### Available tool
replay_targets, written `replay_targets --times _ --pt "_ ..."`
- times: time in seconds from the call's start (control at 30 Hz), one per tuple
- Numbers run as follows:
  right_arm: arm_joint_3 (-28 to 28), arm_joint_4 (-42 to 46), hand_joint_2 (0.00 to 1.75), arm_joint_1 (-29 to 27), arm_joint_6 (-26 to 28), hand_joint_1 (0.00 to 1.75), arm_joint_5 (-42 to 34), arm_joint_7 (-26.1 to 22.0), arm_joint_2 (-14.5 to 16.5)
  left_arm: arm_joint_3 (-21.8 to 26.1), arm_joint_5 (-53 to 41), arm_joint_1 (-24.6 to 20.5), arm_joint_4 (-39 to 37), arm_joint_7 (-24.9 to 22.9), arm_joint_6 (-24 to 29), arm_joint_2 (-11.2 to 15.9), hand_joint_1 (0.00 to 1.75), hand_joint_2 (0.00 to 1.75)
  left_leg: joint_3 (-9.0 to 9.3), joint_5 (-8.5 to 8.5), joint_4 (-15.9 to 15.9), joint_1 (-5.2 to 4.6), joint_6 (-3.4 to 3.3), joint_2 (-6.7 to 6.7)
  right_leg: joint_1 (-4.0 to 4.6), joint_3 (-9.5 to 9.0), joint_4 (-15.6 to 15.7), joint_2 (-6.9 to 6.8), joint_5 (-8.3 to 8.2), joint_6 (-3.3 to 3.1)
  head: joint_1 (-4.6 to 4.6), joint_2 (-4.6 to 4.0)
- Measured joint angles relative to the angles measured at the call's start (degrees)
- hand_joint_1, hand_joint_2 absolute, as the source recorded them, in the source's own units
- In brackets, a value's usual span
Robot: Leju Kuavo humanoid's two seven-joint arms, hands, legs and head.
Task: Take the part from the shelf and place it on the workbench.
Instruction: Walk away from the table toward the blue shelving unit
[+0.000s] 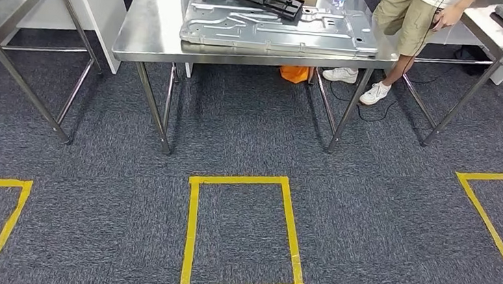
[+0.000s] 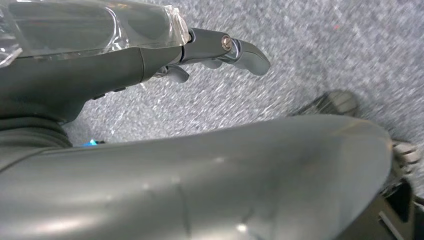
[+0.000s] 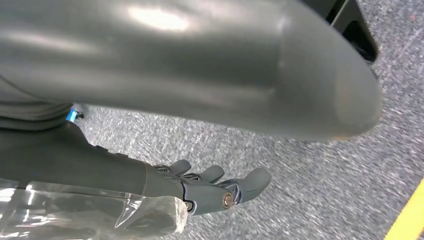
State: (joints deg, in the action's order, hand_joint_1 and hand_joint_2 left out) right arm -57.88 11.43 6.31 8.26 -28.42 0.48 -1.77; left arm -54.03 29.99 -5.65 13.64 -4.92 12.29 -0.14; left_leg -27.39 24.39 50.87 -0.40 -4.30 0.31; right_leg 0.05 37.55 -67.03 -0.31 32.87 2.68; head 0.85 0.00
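Over speckled grey carpet (image 1: 249,135), the left hand (image 2: 210,55) and right hand (image 3: 210,187) hang empty, fingers loosely extended and apart. Ahead, the large flat stamped grey metal part (image 1: 279,28) lies on the stainless steel workbench (image 1: 148,37), beyond a yellow tape rectangle (image 1: 189,233); a person in khaki shorts (image 1: 407,18) stands beside it.

**Left wrist view — hand over carpet**

Left hand (image 2: 200,55) enters from the upper left of the frame, partly wrapped in clear plastic film (image 2: 95,27). Dark fingers (image 2: 245,52) extend straight toward upper centre, apart, nothing between them — hand empty. Grey speckled carpet (image 2: 325,45) fills the upper right, blurred. A large smooth grey rounded shape spans the lower half; not identifiable.
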Motion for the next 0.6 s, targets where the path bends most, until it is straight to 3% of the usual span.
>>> replay_targets --times 0.03,0.07,0.1,0.17,0.23,0.27,0.33,0.37,0.43,0.5,0.53,0.57,0.6 --pt "0.0 0.0 0.0 0.0 0.0 0.0 0.0 0.0 0.0 0.0 0.0 0.0 0.0 0.0 0.0 0.0 0.0 0.0 -0.84 -0.64 0.1 -0.07 0.04 0.03 -0.08 0.26 -3.0 0.0 0.67 0.1 0.02 0.0" --pt "0.0 0.0 0.0 0.0 0.0 0.0 0.0 0.0 0.0 0.0 0.0 0.0 0.0 0.0 0.0 0.0 0.0 0.0 -1.73 -1.26 0.2 -0.12 0.1 0.07 -0.13 -0.29 -4.3 0.0 -0.08 0.13 0.04 0.0" --pt "0.0 0.0 0.0 0.0 0.0 0.0 0.0 0.0 0.0 0.0 0.0 0.0 0.0 0.0 0.0 0.0 0.0 0.0 -2.56 -1.86 0.3 -0.13 0.19 0.08 -0.18 -1.85 -3.4 0.0 -1.78 0.11 0.05 -0.01" --pt "0.0 0.0 0.0 0.1 0.0 0.0 0.0 0.0 0.0 0.0 0.0 0.0 0.0 0.0 0.0 0.0 0.0 0.0 -4.03 -2.91 0.7 -0.17 0.51 0.01 -0.19 -8.02 4.2 0.01 -4.42 -0.11 0.1 -0.01" --pt "0.0 0.0 0.0 0.3 0.0 0.0 0.0 0.0 0.0 0.0 0.0 0.0 0.0 0.2 0.0 0.0 0.0 0.0 -4.92 -3.72 1.1 -0.3 1.01 -0.03 0.05 -14.42 13.6 0.03 -3.83 -0.58 0.13 0.0" --pt "0.0 0.0 0.0 0.4 0.0 0.0 -0.1 0.0 0.0 0.0 0.0 0.0 0.0 0.2 0.0 0.0 0.0 0.0 -5.14 -4.11 1.3 -0.3 1.31 0.01 0.23 -16.06 16.2 0.04 -3.17 -0.88 0.13 0.0" --pt "0.0 0.0 0.0 0.3 0.0 0.0 -0.2 0.0 0.0 0.0 -0.1 0.0 0.0 0.3 0.0 0.0 0.0 0.0 -5.44 -4.63 1.6 -0.09 1.97 0.06 0.38 -16.09 17.2 -0.03 -3.27 -1.64 0.1 0.0" --pt "0.0 0.0 0.0 0.3 0.0 0.0 -0.3 0.0 0.0 0.0 -0.1 0.1 0.0 0.3 0.0 0.0 0.0 0.0 -5.82 -3.9 2.3 0.07 2.3 0.03 0.37 -15.79 17.2 -0.09 -3.68 -2.07 0.08 0.0" --pt "0.0 0.0 0.0 0.2 0.0 0.0 -0.3 0.0 -0.1 -0.1 -0.2 0.2 0.0 0.3 0.0 -0.1 0.0 0.0 -7.64 0.31 7.1 0.34 2.89 -0.07 0.27 -15.0 17.3 -0.23 -4.63 -2.78 -0.02 0.0" --pt "0.0 0.0 0.0 0.2 0.0 0.0 -0.3 0.1 -0.1 -0.1 -0.3 0.2 0.0 0.3 0.0 -0.1 0.0 0.0 -10.39 5.36 15.5 0.49 3.37 -0.08 0.36 -13.96 17.2 -0.27 -5.43 -3.04 -0.11 0.0" --pt "0.0 0.0 0.0 0.1 0.0 0.0 -0.3 0.2 -0.1 -0.2 -0.3 0.3 0.0 0.3 0.0 -0.2 0.0 0.0 -11.25 6.49 18.8 0.53 3.54 -0.08 0.39 -13.44 17.1 -0.32 -5.78 -3.03 -0.12 0.0" --pt "-0.1 0.0 0.0 0.1 0.0 0.0 -0.1 0.3 -0.1 -0.2 -0.4 0.3 0.0 0.3 0.0 -0.2 0.0 0.0 -11.21 6.46 20.2 0.55 3.63 -0.07 0.41 -12.95 17.0 -0.46 -6.07 -3.0 -0.13 0.0" --pt "-0.1 0.0 0.0 0.0 0.0 0.0 0.0 0.6 -0.1 -0.3 -0.5 0.4 0.0 0.3 0.0 -0.2 0.0 0.0 -9.91 5.4 19.0 0.57 3.63 -0.03 0.41 -12.54 16.9 -0.63 -6.26 -2.95 -0.13 0.0"
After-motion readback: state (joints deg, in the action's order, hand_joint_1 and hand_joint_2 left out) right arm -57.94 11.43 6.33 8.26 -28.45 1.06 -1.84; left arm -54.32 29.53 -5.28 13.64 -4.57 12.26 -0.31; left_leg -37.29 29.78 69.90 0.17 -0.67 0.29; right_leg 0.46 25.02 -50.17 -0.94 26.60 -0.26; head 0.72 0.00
